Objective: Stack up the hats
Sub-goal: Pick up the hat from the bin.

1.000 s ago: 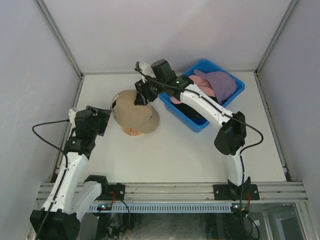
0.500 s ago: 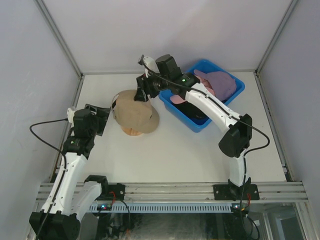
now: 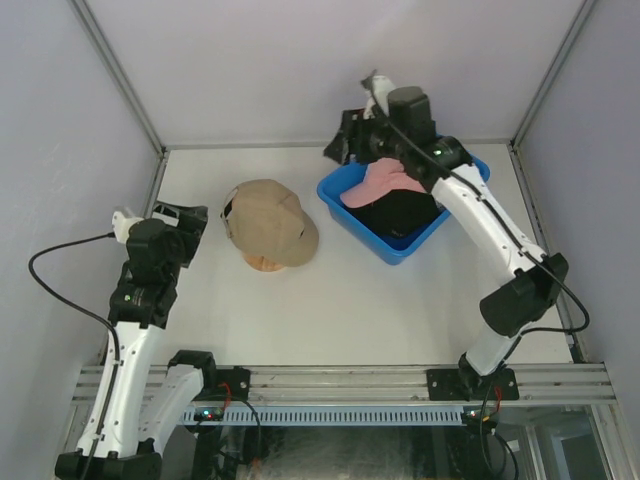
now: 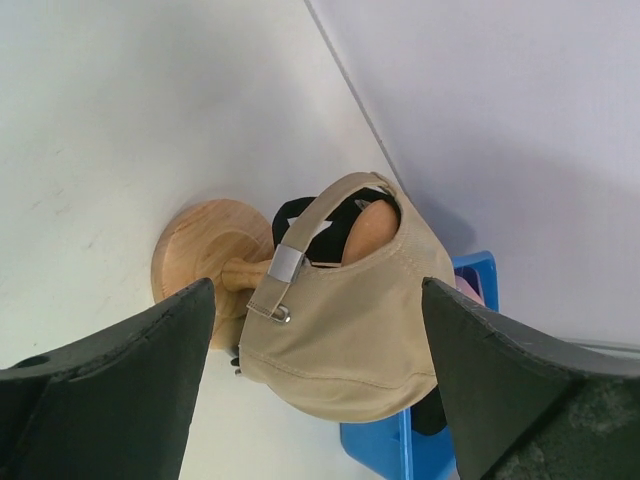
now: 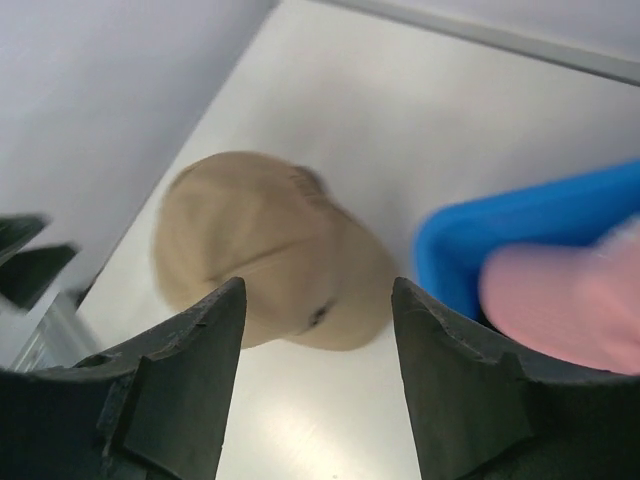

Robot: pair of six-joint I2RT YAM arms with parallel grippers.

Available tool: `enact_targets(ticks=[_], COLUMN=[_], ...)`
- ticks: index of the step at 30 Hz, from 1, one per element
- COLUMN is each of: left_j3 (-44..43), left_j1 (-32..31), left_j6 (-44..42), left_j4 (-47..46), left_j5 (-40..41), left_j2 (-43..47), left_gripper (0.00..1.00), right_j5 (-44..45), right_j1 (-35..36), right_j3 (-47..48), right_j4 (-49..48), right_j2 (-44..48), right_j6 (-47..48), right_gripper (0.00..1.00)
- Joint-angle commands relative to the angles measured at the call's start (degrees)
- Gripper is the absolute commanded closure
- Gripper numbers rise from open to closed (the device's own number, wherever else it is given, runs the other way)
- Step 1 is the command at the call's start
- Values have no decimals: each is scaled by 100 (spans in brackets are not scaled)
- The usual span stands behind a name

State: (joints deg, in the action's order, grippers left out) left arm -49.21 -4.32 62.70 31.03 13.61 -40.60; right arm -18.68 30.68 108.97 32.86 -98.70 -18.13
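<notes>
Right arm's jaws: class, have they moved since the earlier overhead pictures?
Yes. The right arm's jaws have swung rightward, away from the tan hat on its stand, across to the far-left edge of the blue bin.

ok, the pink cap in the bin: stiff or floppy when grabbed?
Pink cap looks like soft fabric, so the crown probably sags; its brim likely holds shape. It lies on a black cap in the blue bin, so lifting may drag that one.
</notes>
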Motion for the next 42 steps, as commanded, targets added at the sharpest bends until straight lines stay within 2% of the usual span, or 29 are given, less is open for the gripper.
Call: enact_targets(ticks=[1, 5, 10, 19, 28, 33, 42], left_j3=[-423, -532, -664, -823, -965, -1002, -1092], left_j1=[32, 29, 32, 32, 29, 28, 20], left_j6=[-396, -502, -590, -670, -682, -738, -838], left_j4=[-35, -44, -68, -231, -423, -435, -418], left_j5=[94, 51, -7, -103, -270, -280, -297], left_j2=[63, -8, -150, -403, -613, -631, -573], left_gripper=[12, 11, 10, 10, 10, 10, 11], right_j5=[1044, 1735, 2359, 2585, 1979, 1439, 1105], right_j1=[-968, -1832, -2613, -3601, -3941, -3943, -3897], right_j3=[-488, -1048, -1270, -1332, -1580, -1782, -1851], right_j4=[-78, -167, 30, 131, 2, -324, -648], right_j2=[494, 767, 699, 254, -258, -414, -655], right_j6=[-693, -1162, -1469, -1798, -2007, -2149, -2363], right_gripper=[40, 39, 34, 31, 30, 30, 34])
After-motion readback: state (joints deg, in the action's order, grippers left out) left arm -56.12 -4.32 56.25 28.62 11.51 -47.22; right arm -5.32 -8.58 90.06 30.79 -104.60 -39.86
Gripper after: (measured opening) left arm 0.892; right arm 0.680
